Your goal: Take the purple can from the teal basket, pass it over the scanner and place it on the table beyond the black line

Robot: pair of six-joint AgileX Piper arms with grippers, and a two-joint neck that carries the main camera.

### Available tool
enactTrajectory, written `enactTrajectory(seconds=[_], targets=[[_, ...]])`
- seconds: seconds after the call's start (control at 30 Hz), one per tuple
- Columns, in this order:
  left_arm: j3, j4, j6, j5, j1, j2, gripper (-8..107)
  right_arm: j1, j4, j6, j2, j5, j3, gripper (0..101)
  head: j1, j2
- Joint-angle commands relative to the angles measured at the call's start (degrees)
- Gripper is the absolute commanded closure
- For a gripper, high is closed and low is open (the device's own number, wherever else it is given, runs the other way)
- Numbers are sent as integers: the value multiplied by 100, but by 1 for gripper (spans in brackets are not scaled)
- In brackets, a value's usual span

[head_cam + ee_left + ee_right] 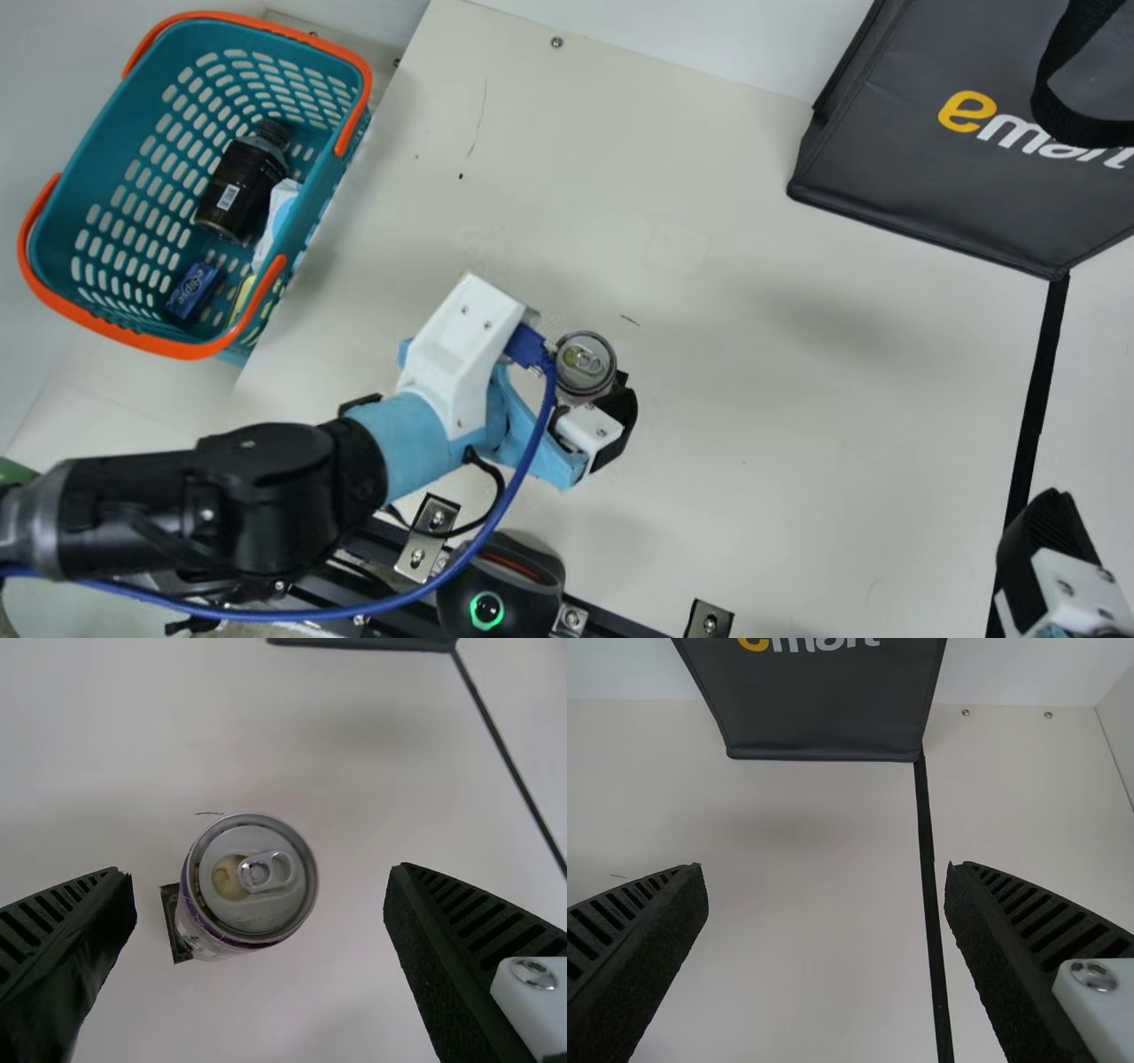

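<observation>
1. Nearest the camera is my one left arm [292, 483], black and jointed, with a light-blue sleeve and white housing. Its gripper [260, 871] is released: two black ribbed fingers spread wide, a gap on either side of the can.

2. Leftmost, one teal perforated plastic basket [365, 75] with orange handles. Inside I count one dark bottle [241, 188], one small blue box [192, 290], one white-and-blue packet [279, 213] and one partly hidden yellow thing [241, 299]. The taking-out is done: the can is out on the table.

3. Next, one black scanner [461, 580] with a green-lit ring. Whether the can has been passed over it, I cannot tell.

4. Just right of that and farther up the table, one purple-and-silver metal can [586, 361], upright on the cream table [753, 523], on the basket's side of the line. I judge the placing is left to do: one of my grippers must grasp it and carry it across.

5. Farther right, one dark grey bag [895, 168] with a black strap, its lower corner meeting one straight black line [1032, 408].

6. Rightmost, my one right gripper [825, 866], near the line, two black ribbed fingers parted, grasping nothing.
</observation>
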Motion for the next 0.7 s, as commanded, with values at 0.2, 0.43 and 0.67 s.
enactTrajectory(seconds=[0.2,0.43,0.67], targets=[[-212,-1301,1655,222,355,-673,9,0,0,0,0,0,0,6,-166,14],[-392,-2264,3122,634,1030,-1227,9,0,0,0,0,0,0,6,-166,14],[-649,-2863,4494,1217,2087,-1575,9,0,0,0,0,0,0,6,-166,14]])
